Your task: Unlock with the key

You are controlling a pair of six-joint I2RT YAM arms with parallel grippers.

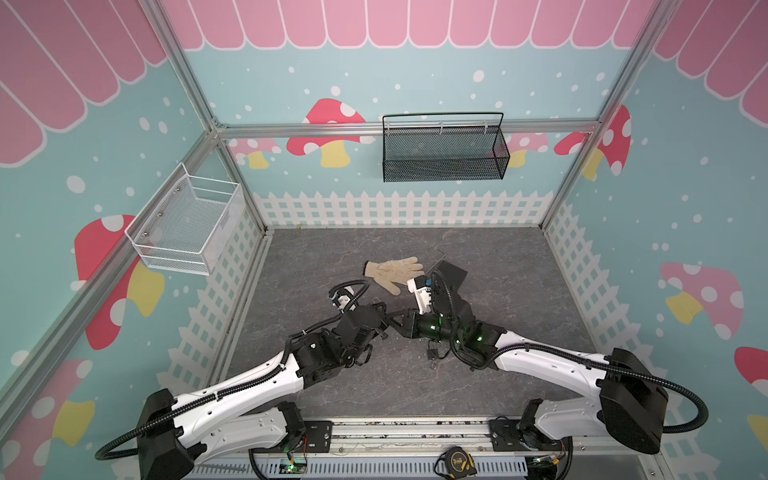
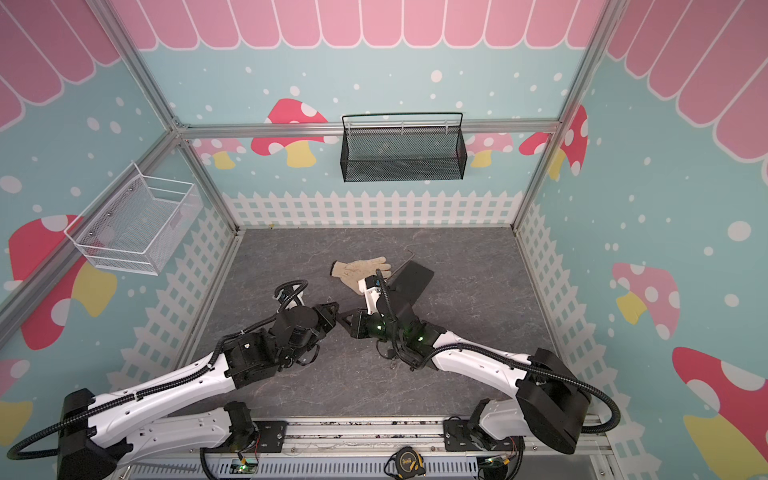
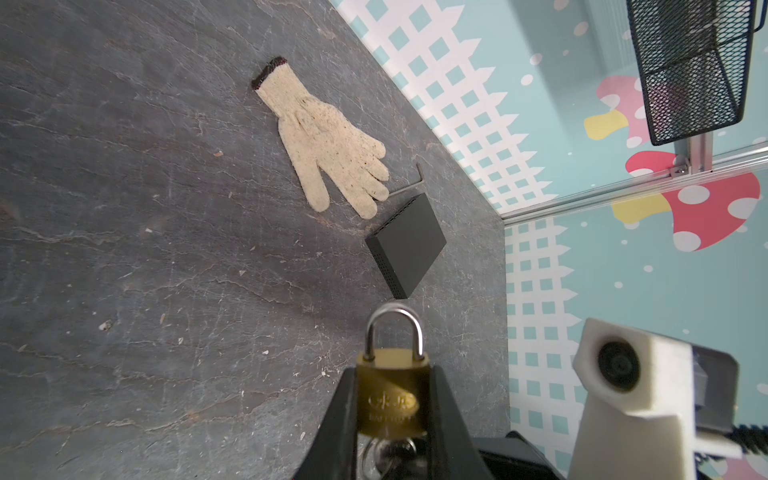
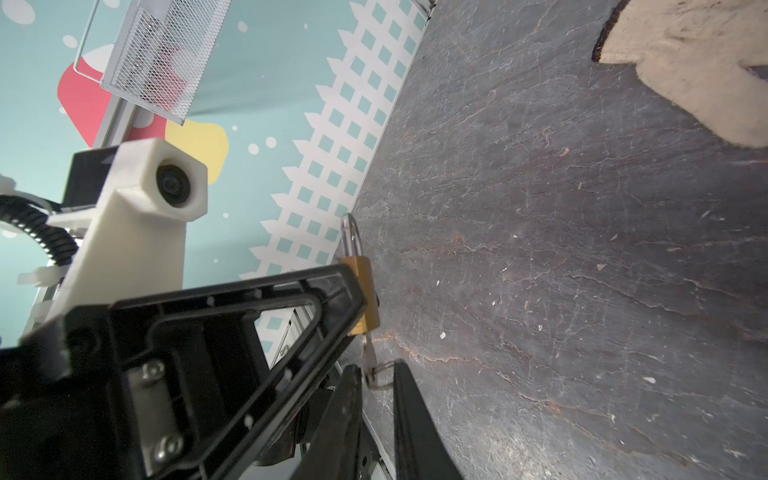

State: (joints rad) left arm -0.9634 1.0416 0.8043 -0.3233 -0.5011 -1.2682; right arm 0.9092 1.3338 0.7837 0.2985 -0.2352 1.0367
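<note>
Left fingers [image 3: 336,424] are clamped on the two narrow sides of a brass padlock [image 3: 390,395], logo face toward the wrist camera. The shackle is seated in the body at both legs. The lock is held clear of the grey surface [image 1: 332,257], over its middle; in both top views the two arms meet there tip to tip. The key [image 4: 368,353] sits in the base of the padlock, pointing toward the right arm. Right fingers [image 4: 411,415] stand narrow on either side of the key's head, with a small gap showing between them; I cannot tell whether they pinch it. Toward the far edge lies a knit glove [image 1: 392,272], flat. A black box [image 3: 409,245] lies just beside its fingertips, and a hex key [image 3: 405,189] between the two.
</note>
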